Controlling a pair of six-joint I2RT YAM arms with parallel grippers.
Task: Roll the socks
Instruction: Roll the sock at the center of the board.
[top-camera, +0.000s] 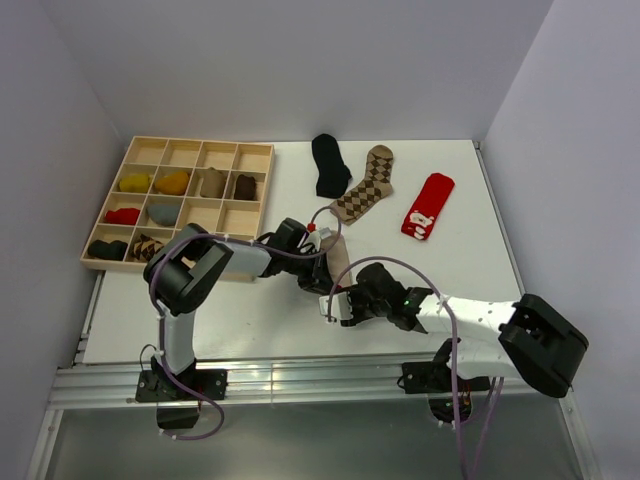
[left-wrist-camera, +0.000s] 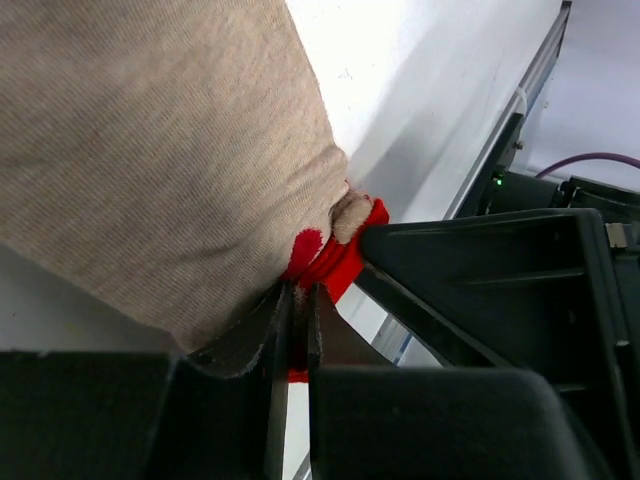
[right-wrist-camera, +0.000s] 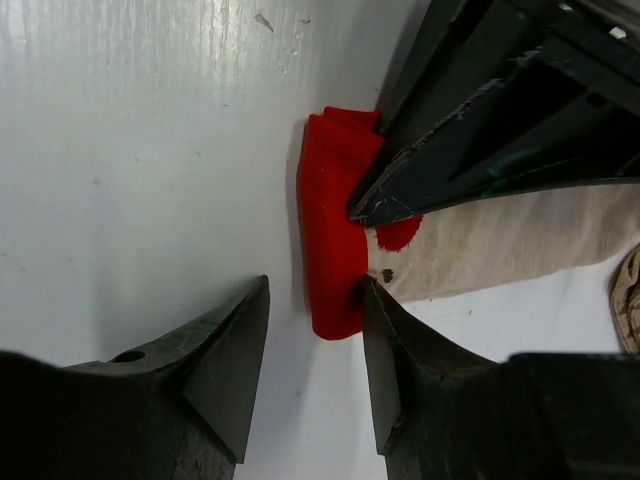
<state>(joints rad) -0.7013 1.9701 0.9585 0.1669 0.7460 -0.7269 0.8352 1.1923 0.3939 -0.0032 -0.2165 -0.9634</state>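
**Start of a roll, tan sock.** My left claw (left-wrist-camera: 297, 305) was nipped almost closed on the red end (left-wrist-camera: 338, 262) of the tan sock (top-camera: 337, 258). The sock lay near the middle of the table (top-camera: 200, 310), its length running toward the far side. My right claw (right-wrist-camera: 315, 290) stood with jaws apart just beside that same red end, one finger touching the folded edge and the other clear of it. To do this step well, I judged, the right claw should take the fold squarely before the left lets go. The turn should then run tight and straight along the sock, so the roll does not skew. The left wrist view alone showed how thin a bite of red cloth the left fingers (left-wrist-camera: 275, 330) held. The right wrist view alone showed the fold doubled over and the gap on its open side. Only the top view showed the black sock (top-camera: 330, 165), the whole argyle sock (top-camera: 365, 185) and the red sock (top-camera: 428, 205) lying flat at the far side, and the wooden tray (top-camera: 190, 141) at far left with bundles in several compartments. In that view the red end was hidden under the claws.
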